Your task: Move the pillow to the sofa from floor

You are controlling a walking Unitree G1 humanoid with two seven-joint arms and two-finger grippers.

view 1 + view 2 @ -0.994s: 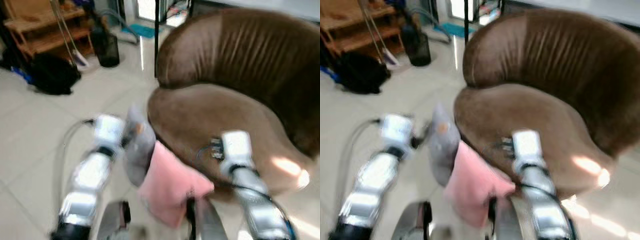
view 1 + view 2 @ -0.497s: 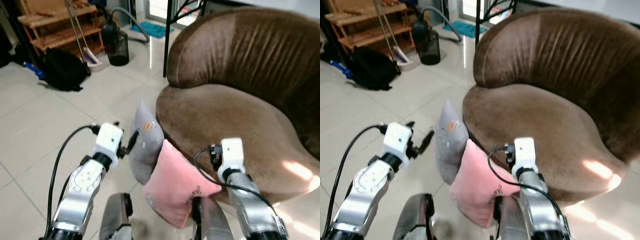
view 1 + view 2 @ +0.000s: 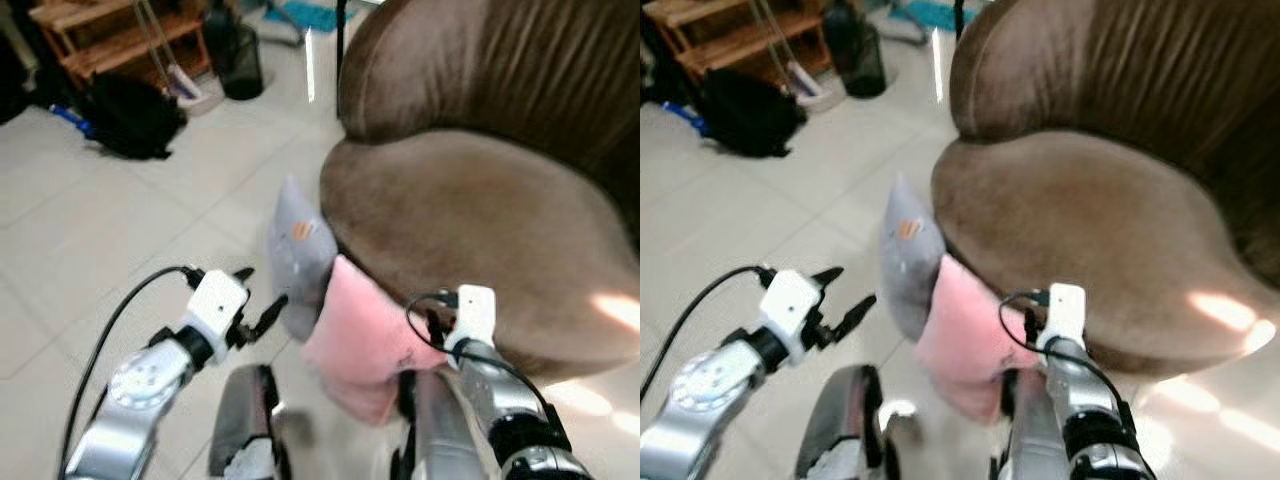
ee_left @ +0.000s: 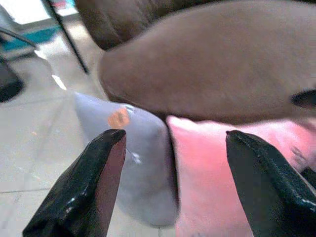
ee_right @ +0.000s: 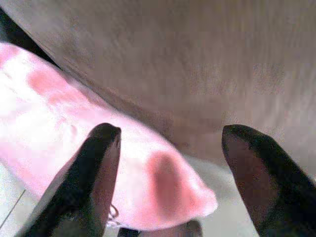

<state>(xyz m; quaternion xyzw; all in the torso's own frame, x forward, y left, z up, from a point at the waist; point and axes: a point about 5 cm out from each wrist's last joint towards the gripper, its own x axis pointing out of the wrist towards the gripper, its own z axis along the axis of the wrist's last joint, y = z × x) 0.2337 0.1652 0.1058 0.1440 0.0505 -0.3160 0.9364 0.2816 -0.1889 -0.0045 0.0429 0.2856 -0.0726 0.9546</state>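
Two pillows stand on the floor, leaning against the front of the brown sofa [image 3: 480, 210]: a grey pillow [image 3: 300, 250] and a pink pillow [image 3: 365, 340] to its right. My left gripper [image 3: 262, 290] is open just left of the grey pillow, not touching it. In the left wrist view both pillows lie between its fingers [image 4: 98, 182]. My right gripper [image 5: 170, 133] is open at the pink pillow's right corner, close against the sofa's front. Nothing is held.
A black backpack [image 3: 130, 115], a wooden shelf [image 3: 100, 30] and a black bin [image 3: 240, 65] stand at the back left on the tiled floor [image 3: 90, 230]. My own legs [image 3: 245, 430] show at the lower edge.
The view has dipped and drawn closer to the sofa and pillows. Both arms reach lower, the right wrist now beside the pink pillow's corner. Both grippers stay open.
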